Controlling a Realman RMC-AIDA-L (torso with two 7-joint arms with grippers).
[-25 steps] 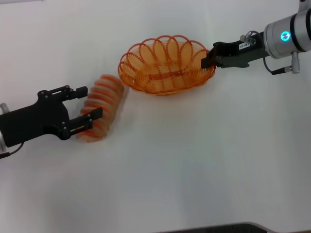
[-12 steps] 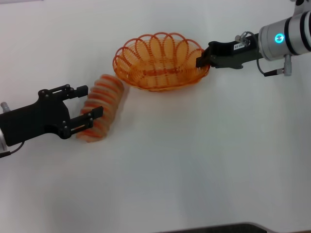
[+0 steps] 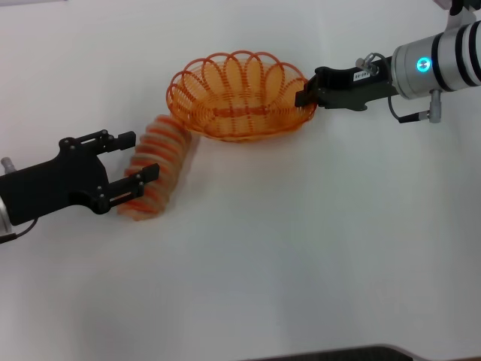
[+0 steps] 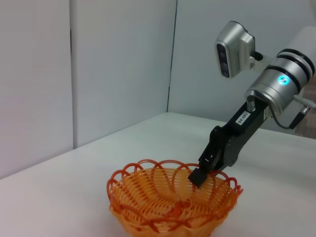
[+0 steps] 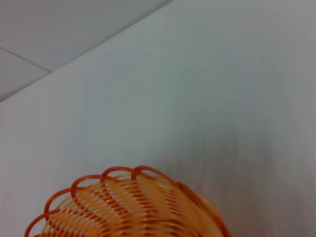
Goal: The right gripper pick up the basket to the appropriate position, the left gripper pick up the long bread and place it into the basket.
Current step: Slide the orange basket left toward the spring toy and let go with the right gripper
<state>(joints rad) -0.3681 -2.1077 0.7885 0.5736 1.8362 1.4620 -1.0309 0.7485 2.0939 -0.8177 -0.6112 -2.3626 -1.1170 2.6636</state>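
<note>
left gripper (image 3: 134,162): fingers spread | right gripper (image 3: 304,93): fingers clamped

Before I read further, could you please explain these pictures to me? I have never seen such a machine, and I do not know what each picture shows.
This is a robot with two arms, each ending in a black two-fingered gripper. The head view looks down on a white table. The two others come from cameras on the wrists.

The right gripper is shut on the rim of the orange wire basket; the left wrist view shows this from the side. The right wrist view shows only the basket's rim and table.

The left gripper is open, its fingers over the left edge of the long bread, which lies on the table, its far end against the basket.
</note>
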